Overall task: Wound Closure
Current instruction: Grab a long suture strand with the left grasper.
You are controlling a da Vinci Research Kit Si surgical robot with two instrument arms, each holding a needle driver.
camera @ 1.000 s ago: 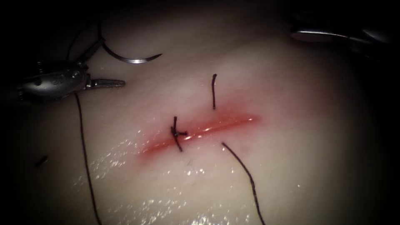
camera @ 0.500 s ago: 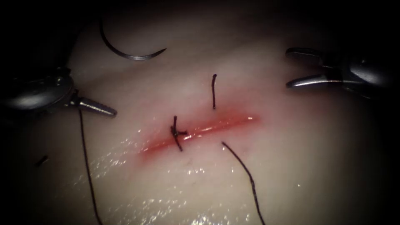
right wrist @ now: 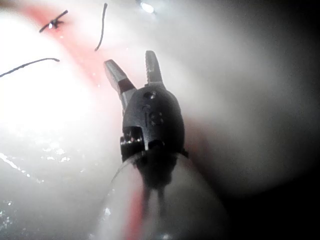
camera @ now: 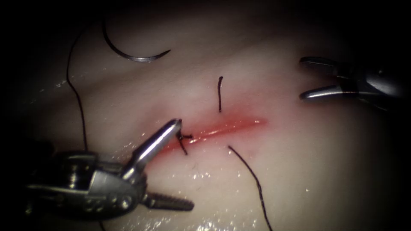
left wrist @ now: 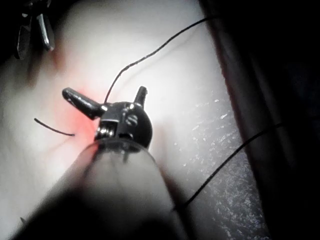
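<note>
since before, we see the left tool (camera: 182, 164) now at the knot (camera: 183, 137), agape, empty; right tool (camera: 303, 79) parted, empty; needle (camera: 132, 53) lying free on the tissue (camera: 299, 162).

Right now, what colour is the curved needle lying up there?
Shiny silver-grey; the needle shows best in the endoscope view.

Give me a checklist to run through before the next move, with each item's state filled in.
1. Needle free: ok. It lies on the tissue above and left of the cut, not in the tissue, in neither tool.
2. Left tool empty: ok. Jaws open, holding nothing, upper jaw tip beside the knot.
3. Right tool empty: ok. Jaws open, holding nothing, right of the cut.
4. Knot sits across the cut: ok.
5. Knot tight: cannot tell.
6. Thread slack on the tissue: ok, held by neither tool.
</note>
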